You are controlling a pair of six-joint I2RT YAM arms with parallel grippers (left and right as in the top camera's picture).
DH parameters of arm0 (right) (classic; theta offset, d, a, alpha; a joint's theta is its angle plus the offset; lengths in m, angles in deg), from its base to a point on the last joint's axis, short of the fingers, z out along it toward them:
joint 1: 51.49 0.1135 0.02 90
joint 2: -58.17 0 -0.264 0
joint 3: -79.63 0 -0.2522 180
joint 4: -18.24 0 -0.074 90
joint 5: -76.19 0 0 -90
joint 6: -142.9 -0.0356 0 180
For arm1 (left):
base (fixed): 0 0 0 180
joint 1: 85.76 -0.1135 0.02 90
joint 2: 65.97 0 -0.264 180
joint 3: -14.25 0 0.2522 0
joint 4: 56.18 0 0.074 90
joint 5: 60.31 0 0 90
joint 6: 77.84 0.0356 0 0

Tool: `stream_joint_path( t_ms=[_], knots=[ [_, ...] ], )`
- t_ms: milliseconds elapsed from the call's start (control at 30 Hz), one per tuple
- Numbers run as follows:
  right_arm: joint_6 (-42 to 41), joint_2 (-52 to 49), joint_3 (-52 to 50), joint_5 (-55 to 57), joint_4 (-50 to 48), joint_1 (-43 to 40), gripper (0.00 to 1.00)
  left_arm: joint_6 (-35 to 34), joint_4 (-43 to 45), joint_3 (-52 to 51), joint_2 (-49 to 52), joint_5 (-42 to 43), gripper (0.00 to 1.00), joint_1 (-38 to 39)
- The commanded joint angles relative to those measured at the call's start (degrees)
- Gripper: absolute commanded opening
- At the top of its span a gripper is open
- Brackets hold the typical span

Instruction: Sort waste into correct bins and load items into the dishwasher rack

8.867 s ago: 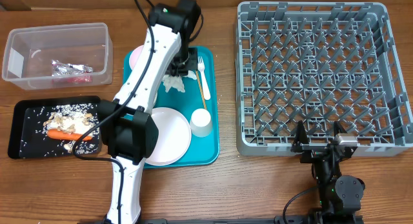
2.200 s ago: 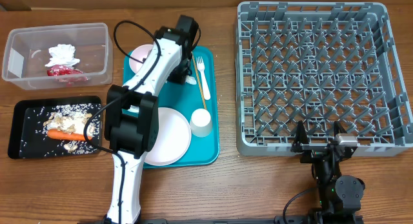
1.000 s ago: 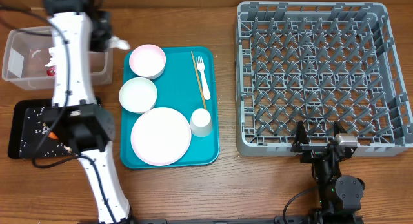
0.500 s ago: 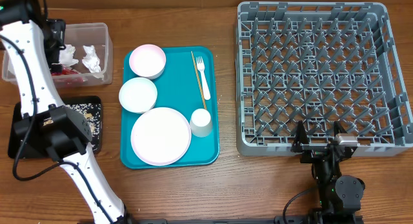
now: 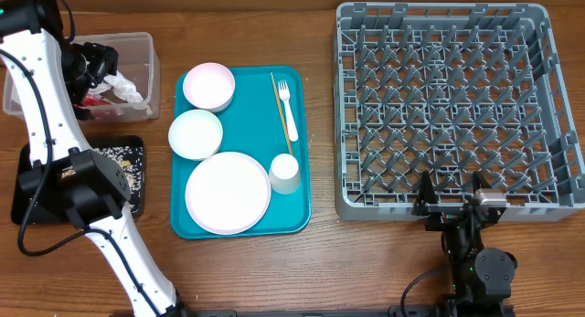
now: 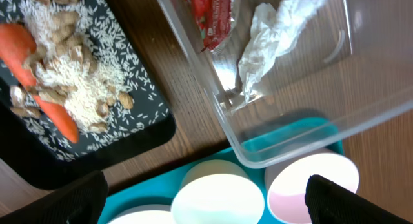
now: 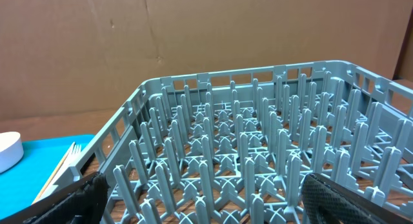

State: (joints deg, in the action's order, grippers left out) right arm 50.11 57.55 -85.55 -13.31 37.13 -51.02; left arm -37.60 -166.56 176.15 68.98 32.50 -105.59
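Grey dishwasher rack [image 5: 448, 107] fills the frame's right; the teal tray [image 5: 251, 116] at centre holds the white plate [image 5: 228, 193]. The left tool [image 5: 99, 65], spread and empty above the upper-left clear tub [image 5: 137, 41], is nearer: the plate lies to its lower right. The right tool [image 5: 452, 196], likewise spread, sits bottom right.

You have here one plate [image 5: 228, 193], two bowls [image 5: 208, 87], one cup [image 5: 285, 174], one fork [image 5: 289, 114], one stick [image 5: 280, 110], one rack [image 5: 439, 8], one clear tub [image 5: 137, 38], one black tray [image 6: 151, 117].

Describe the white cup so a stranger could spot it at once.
Find the teal tray left of the grey rack. The cup stands at its right edge, beside the big plate. It is the smallest round white dish there.
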Motion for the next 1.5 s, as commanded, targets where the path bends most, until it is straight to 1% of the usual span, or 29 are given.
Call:
stream_joint_path(
  t_ms=[0,133,267,367,567,667,767,867,900,1100,1300,1467],
  knots=[
    [-0.2,0.5,-0.6,0.7,-0.4,0.3,1.00,8.8,-0.2,1.2,-5.5,-1.5,1.00,1.2],
    [-0.2,0.5,-0.6,0.7,-0.4,0.3,1.00,12.0,-0.2,0.7,-9.1,-1.5,1.00,1.9],
    [-0.2,0.5,-0.6,0.7,-0.4,0.3,1.00,12.3,-0.2,-4.4,-14.2,-1.7,1.00,2.6],
    [-0.2,0.5,-0.6,0.7,-0.4,0.3,1.00,11.7,-0.2,-12.8,-19.1,-2.5,1.00,2.7],
    [-0.2,0.5,-0.6,0.7,-0.4,0.3,1.00,6.0,-0.1,-31.4,-26.4,-7.9,1.00,2.7],
    [-0.2,0.5,-0.6,0.7,-0.4,0.3,1.00,6.0,0.9,-37.1,-27.6,-7.7,1.00,2.9],
    [-0.2,0.5,-0.6,0.7,-0.4,0.3,1.00,6.8,4.0,-41.9,-28.5,-7.7,1.00,4.2],
    [-0.2,0.5,-0.6,0.7,-0.4,0.3,1.00,8.5,6.9,-44.3,-29.3,-7.9,1.00,7.3],
    [-0.2,0.5,-0.6,0.7,-0.4,0.3,1.00,9.7,8.5,-44.3,-29.6,-7.9,1.00,9.8],
    [-0.2,0.5,-0.6,0.7,-0.4,0.3,1.00,10.6,13.4,-44.3,-32.5,-9.7,1.00,20.1],
    [-0.2,0.5,-0.6,0.7,-0.4,0.3,1.00,10.6,13.5,-44.3,-33.3,-15.7,1.00,30.8],
    [-0.2,0.5,-0.6,0.7,-0.4,0.3,1.00,10.3,14.1,-44.4,-33.3,-16.9,1.00,38.4]
  ],
)
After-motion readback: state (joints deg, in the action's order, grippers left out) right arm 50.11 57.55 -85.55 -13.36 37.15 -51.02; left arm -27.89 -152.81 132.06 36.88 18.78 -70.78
